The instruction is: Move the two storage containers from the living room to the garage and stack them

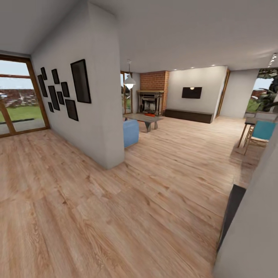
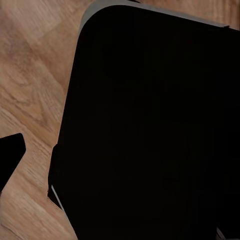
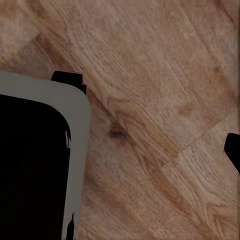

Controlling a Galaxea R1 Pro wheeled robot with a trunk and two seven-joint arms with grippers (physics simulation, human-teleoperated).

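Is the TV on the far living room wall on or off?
Off, as far as the head view shows: the TV is a black rectangle with no picture, just a small bright reflection near its top.

Blue sofa (image 1: pixel 131 132) mostly hidden behind the white partition wall (image 1: pixel 103 116), one end showing. Turquoise chair (image 1: pixel 263 131) and wooden table (image 1: pixel 249 122) cut off by the head view's edge. Small red-orange spot (image 1: pixel 150 114) before the brick fireplace (image 1: pixel 151 101), too small to identify.

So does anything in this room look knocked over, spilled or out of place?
Nothing stands out. The wood-plank floor looks clean, the black frames hang in a tidy cluster, and the coffee table and blue chair stand upright. A small orange-red patch at the table's far edge is too far off to identify.
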